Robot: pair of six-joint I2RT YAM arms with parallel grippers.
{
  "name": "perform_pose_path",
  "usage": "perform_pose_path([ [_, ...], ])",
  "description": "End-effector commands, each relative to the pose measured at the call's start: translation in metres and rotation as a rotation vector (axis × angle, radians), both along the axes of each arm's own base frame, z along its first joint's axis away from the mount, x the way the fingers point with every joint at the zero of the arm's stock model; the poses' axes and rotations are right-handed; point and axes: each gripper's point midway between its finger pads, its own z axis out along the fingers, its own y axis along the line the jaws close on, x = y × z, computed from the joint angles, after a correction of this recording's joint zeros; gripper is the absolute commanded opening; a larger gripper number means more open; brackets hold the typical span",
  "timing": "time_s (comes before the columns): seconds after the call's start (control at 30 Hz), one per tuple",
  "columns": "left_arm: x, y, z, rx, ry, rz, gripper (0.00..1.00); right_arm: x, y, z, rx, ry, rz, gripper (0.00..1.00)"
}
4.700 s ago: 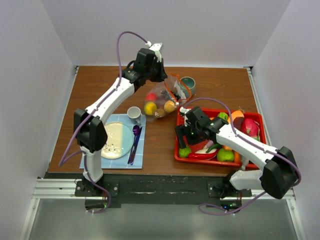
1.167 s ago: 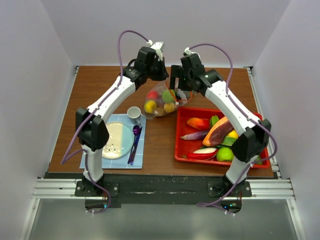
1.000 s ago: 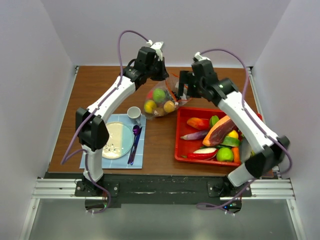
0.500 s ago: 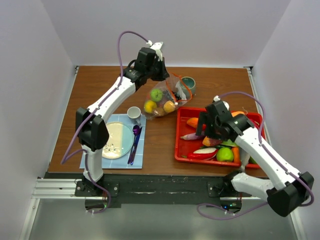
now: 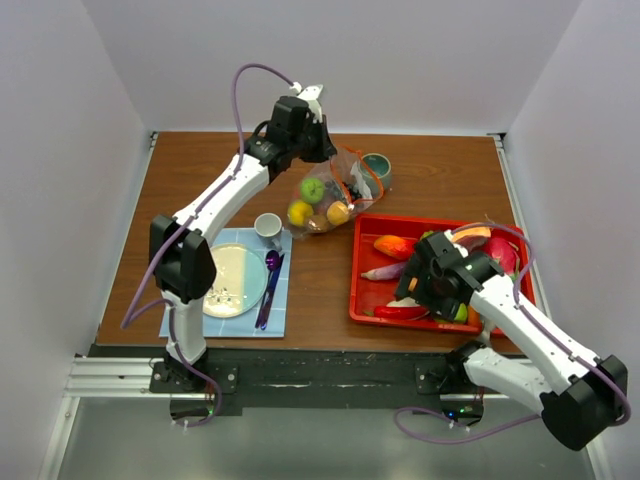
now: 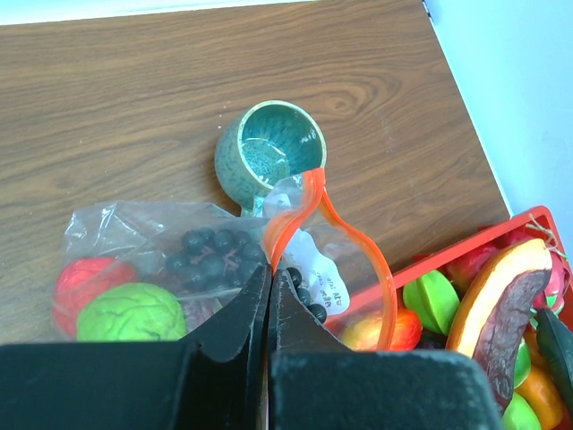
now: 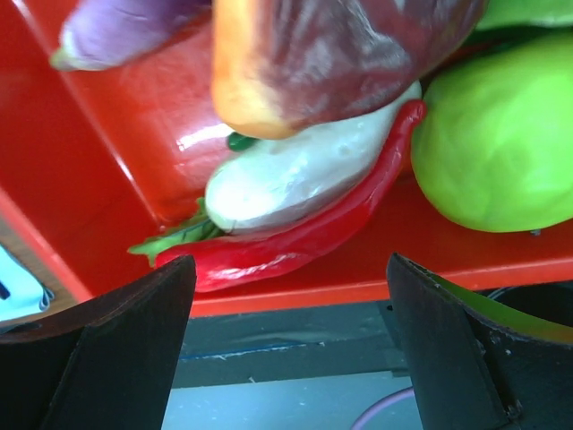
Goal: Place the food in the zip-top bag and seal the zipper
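A round pale plate (image 5: pixel 232 279) sits on a blue cloth mat (image 5: pixel 276 312) well left of the red tray (image 5: pixel 358 290), with a glossy purple spoon (image 5: pixel 268 285) on the mat's tray-side edge. A small grey cup (image 5: pixel 267 227) stands at the mat's far corner.

The left claw (image 6: pixel 269 278) hangs left of the tray's far-left corner. Its dark fingers are clenched flat together on the zipper (image 6: pixel 288 215), a thin orange-red strip that loops open in a teardrop shape towards the tray. Below the claw, the zip-top bag (image 5: pixel 325 200) rests on the wooden counter, just beyond the tray's far-left corner. It is crinkly and clear. Inside it are a knobbly green fruit (image 6: pixel 130 312), a red fruit (image 6: pixel 85 282), a bunch of dark grapes (image 6: pixel 210 251), a yellow fruit (image 5: pixel 299 213) and an orange one (image 5: pixel 339 212). A glazed teal cup (image 6: pixel 269 157) stands beyond the tray, and the top of the zipper loop lies against its rim.

The tray is shiny moulded plastic. A slim purple yam (image 7: pixel 116 31), a smooth white piece (image 7: pixel 295 184) and a curved glossy red chili (image 7: pixel 304 237) lie in it. There is also a large orange-and-maroon slice (image 7: pixel 340 54) and a rounded lime-green fruit (image 7: pixel 501 143).

The right claw (image 7: pixel 286 296) hovers over the tray's near side above the chili. Its fingers are spread wide and grasp nothing.
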Motion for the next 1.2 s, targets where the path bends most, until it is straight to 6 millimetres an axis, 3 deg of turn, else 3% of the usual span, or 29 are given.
perform_pose_path([
  [0.0,-0.002,0.008,0.046,-0.065,-0.093,0.006,0.00,0.009,0.012,-0.005,0.070,-0.023,-0.068,0.91],
  [0.33,-0.001,0.007,0.045,-0.067,-0.091,0.004,0.00,0.012,0.017,-0.033,0.060,0.018,-0.076,0.81],
  [0.5,-0.001,0.007,0.045,-0.068,-0.090,0.003,0.00,0.016,0.022,-0.032,0.083,0.008,-0.070,0.54],
  [0.57,0.000,0.007,0.045,-0.068,-0.091,0.003,0.00,0.019,0.025,-0.027,0.093,-0.003,-0.062,0.46],
  [0.63,0.000,0.008,0.044,-0.067,-0.089,0.006,0.00,0.021,0.025,-0.019,0.090,-0.012,-0.052,0.30],
  [0.8,0.001,0.008,0.043,-0.065,-0.089,0.009,0.00,0.027,0.025,-0.003,0.082,-0.040,-0.030,0.15],
  [0.97,0.002,0.007,0.043,-0.066,-0.088,0.009,0.00,0.035,0.027,0.014,0.083,-0.087,0.009,0.05],
  [1.17,0.004,0.006,0.045,-0.069,-0.086,0.011,0.00,0.064,0.030,0.058,0.079,-0.260,0.071,0.03],
])
